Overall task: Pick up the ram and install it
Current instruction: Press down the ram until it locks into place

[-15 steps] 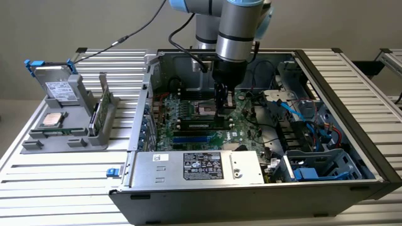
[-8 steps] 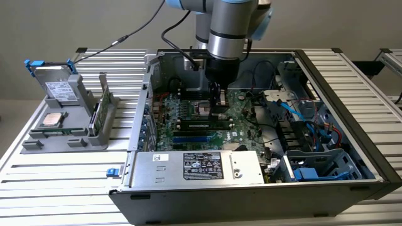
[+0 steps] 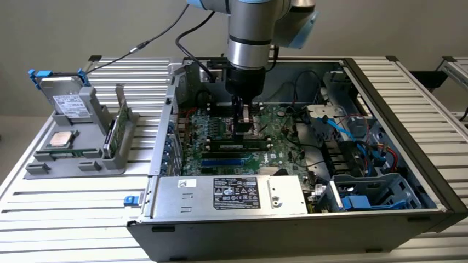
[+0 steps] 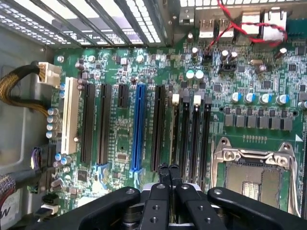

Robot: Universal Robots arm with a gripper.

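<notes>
One ram sits seated along a black slot on the motherboard, mid-frame in the exterior view, inside the open computer case. The gripper hangs right over it, its fingers pressed together with nothing between them. I cannot tell whether they touch the stick. At the frame's left, a grey rack carries a silver processor.

The arm is cut off by the exterior view's upper edge; the power supply's label is unreadable.

Ram lies on motherboard inside computer case.
</notes>
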